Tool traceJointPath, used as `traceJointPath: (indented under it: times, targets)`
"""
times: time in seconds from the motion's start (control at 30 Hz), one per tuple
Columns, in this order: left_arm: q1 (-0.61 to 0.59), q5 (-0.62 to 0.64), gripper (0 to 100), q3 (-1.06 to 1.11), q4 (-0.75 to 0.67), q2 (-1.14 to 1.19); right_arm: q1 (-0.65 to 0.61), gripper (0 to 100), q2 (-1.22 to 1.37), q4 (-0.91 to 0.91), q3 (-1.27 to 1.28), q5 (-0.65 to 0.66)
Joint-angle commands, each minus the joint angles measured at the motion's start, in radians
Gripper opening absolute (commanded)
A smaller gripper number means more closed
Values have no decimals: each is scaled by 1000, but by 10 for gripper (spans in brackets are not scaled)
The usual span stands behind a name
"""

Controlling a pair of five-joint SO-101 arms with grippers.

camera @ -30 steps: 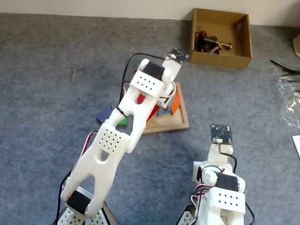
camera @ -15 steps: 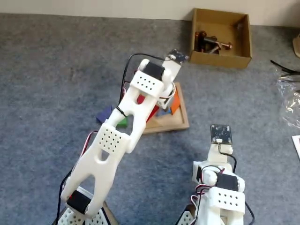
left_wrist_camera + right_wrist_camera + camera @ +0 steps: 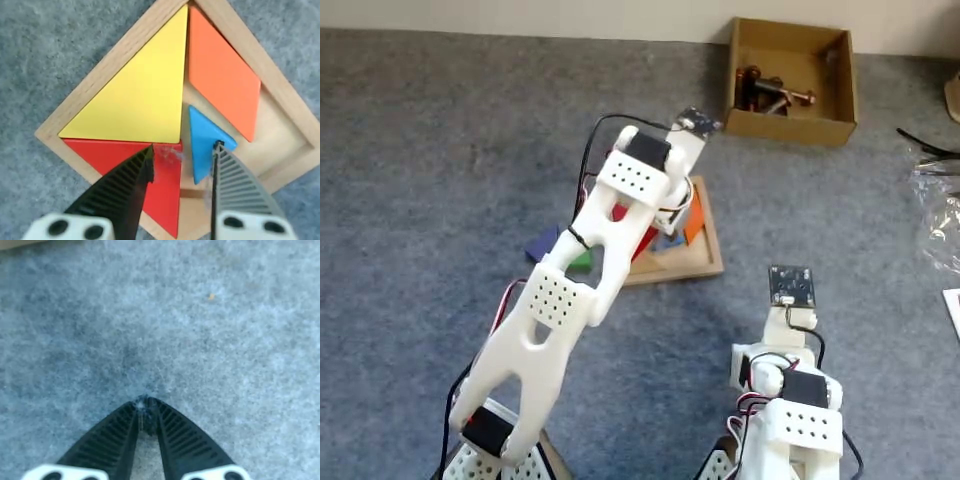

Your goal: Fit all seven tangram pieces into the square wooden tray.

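Note:
The square wooden tray point(image 3: 280, 95) holds a large yellow triangle point(image 3: 137, 100), an orange parallelogram point(image 3: 220, 75), a small blue triangle point(image 3: 204, 140) and a red triangle point(image 3: 160, 190). My left gripper point(image 3: 184, 148) hovers open over the tray, one fingertip over the red triangle's edge, the other over the blue triangle. In the high view the left arm covers much of the tray point(image 3: 710, 262). A dark blue piece point(image 3: 542, 245) and a green piece point(image 3: 582, 261) lie on the carpet just left of the tray. My right gripper point(image 3: 145, 402) is shut and empty over bare carpet.
A cardboard box point(image 3: 790, 118) with small metal items stands beyond the tray at the back. Crinkled clear plastic point(image 3: 940, 210) and cables lie at the right edge. The right arm point(image 3: 790, 390) stays near the front, right of the tray.

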Motion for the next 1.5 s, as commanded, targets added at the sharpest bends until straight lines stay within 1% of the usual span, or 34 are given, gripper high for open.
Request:
traceJointPath:
  times: [0.0,0.3,0.4,0.6,0.77,0.9,0.93,1.13,1.33,1.47]
  targets:
    - [28,8,178,59,15,-48,33,5,-1,15,31,-3]
    - [64,5,162,338,12,-243,33,5,-1,15,31,-3]
    - [65,5,162,372,11,-275,33,5,-1,15,31,-3]
    - [65,-3,165,369,8,-337,33,5,-1,15,31,-3]
    - [70,-192,197,374,15,-369,33,5,-1,15,31,-3]
    - [76,-413,213,374,15,-366,33,5,-1,15,31,-3]
    - [76,-445,214,374,15,-364,33,5,-1,15,31,-3]
    - [76,-546,213,374,8,-363,33,5,-1,15,31,-3]
    - [67,-542,213,375,-74,-358,33,5,-1,15,31,-3]
    - [70,-445,213,369,-150,-318,33,5,-1,15,31,-3]
